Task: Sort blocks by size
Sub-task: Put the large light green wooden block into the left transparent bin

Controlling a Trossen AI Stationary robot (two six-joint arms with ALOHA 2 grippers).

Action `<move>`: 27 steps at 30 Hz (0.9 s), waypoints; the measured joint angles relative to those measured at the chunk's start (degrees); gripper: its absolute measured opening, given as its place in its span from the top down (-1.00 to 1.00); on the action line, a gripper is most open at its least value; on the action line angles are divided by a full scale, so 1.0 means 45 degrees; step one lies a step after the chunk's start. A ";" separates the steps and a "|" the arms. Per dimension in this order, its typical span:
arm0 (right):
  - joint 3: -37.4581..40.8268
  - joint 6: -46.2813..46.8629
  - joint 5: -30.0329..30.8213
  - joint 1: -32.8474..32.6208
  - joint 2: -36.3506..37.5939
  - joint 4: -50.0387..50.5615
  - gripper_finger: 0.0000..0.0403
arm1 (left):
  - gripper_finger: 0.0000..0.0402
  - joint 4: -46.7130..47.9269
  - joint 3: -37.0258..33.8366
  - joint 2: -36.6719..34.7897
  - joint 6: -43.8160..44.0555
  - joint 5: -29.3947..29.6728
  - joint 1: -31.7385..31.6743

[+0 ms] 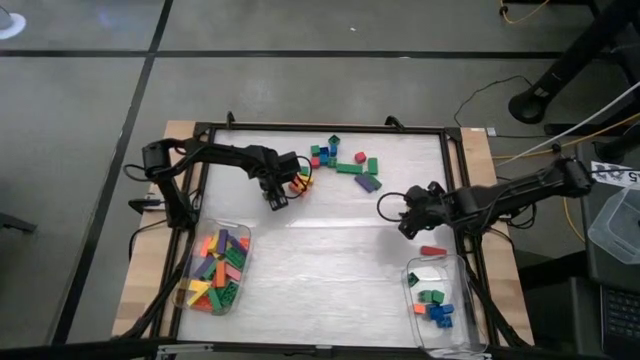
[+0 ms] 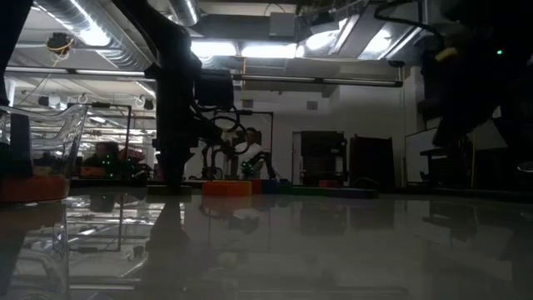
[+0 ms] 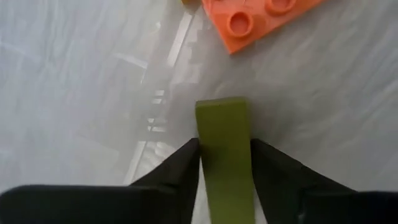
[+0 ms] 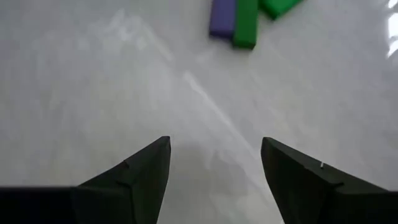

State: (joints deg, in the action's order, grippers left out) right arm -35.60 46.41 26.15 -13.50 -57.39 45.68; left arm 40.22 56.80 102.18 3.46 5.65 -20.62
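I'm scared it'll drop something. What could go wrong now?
1. The left tool pinches a green block near its middle; it might slip out on the way to the left tub.
2. An orange block lies close by, so lifting could bump it.
3. One red block sits outside the right tub and may get forgotten.

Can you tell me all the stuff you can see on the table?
Loose blocks: about ten, green, red, blue, purple; far middle of table.
Orange block: one; next to left gripper.
Olive-green block: one; between left gripper's fingers.
Red block: one; beside right tub.
Left tub: one, clear; many mixed-colour blocks inside.
Right tub: one, clear; few green, blue, orange blocks inside.
Left gripper: closed on olive-green block.
Right gripper: open, empty.
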 joint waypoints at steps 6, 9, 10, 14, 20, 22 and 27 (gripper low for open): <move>0.0554 0.0033 0.3215 0.0067 -0.0457 -0.3218 -0.23 | 0.61 0.0994 0.0396 -0.0450 0.0083 -0.0194 0.0000; 0.0559 -0.0319 0.3897 0.0635 -0.0858 -0.5054 -0.23 | 0.61 0.1140 0.0665 -0.0997 0.0296 -0.0607 0.0009; 0.0559 -0.0536 0.3849 0.0937 -0.1019 -0.5580 -0.23 | 0.61 0.1197 0.0799 -0.1181 0.0326 -0.0793 0.0024; 0.0559 -0.1510 0.2640 0.2507 -0.1771 -0.7383 -0.23 | 0.61 0.2180 0.1234 -0.1933 0.0555 -0.1599 0.0191; 0.0564 -0.2607 0.0275 0.5069 -0.3243 -0.9363 -0.23 | 0.61 0.4137 0.1865 -0.3711 0.1457 -0.3872 0.0877; 0.0564 -0.2979 -0.0284 0.5747 -0.3846 -1.0076 -0.23 | 0.61 0.4975 0.1918 -0.4505 0.1822 -0.4786 0.1345; 0.0569 -0.3704 -0.1230 0.6941 -0.5357 -1.2309 -0.23 | 0.60 0.7281 0.1770 -0.6198 0.3436 -0.5590 0.3302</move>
State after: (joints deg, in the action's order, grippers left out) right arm -33.04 29.75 20.61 17.74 -81.50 -9.71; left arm 72.99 64.76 74.29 18.92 -19.51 -5.76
